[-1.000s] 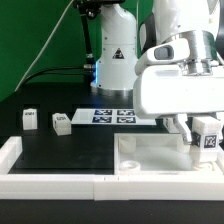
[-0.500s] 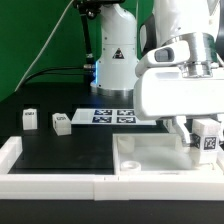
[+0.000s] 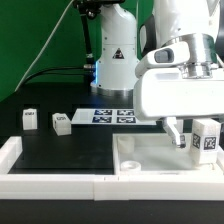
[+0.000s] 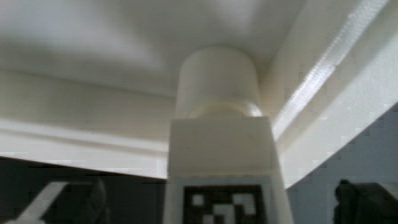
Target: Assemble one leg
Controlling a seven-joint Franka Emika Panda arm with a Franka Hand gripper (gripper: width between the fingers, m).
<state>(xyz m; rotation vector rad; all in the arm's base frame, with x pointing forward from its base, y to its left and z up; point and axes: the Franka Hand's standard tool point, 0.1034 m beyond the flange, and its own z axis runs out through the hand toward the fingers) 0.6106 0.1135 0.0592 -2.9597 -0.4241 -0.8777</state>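
Observation:
A leg [image 3: 207, 138], a small white block with a marker tag, stands upright at the right end of the large white tray [image 3: 150, 158]. My gripper [image 3: 196, 140] is around it with the jaws open. One dark finger [image 3: 174, 131] stands apart from the leg on its left side. In the wrist view the leg [image 4: 224, 120] runs up the middle between my gripper's [image 4: 205, 203] two dark fingers [image 4: 365, 200], with a gap on each side. Its rounded end points down at the tray's corner. Two more legs [image 3: 30, 119] [image 3: 61, 123] lie on the black table at the left.
The marker board [image 3: 112, 116] lies behind the tray near the arm's base [image 3: 112, 65]. A low white wall [image 3: 50, 181] runs along the table's front and left edge. Cables hang at the back left.
The jaws have opened: the visible finger has moved left, away from the leg. The leg sits slightly lower than before.

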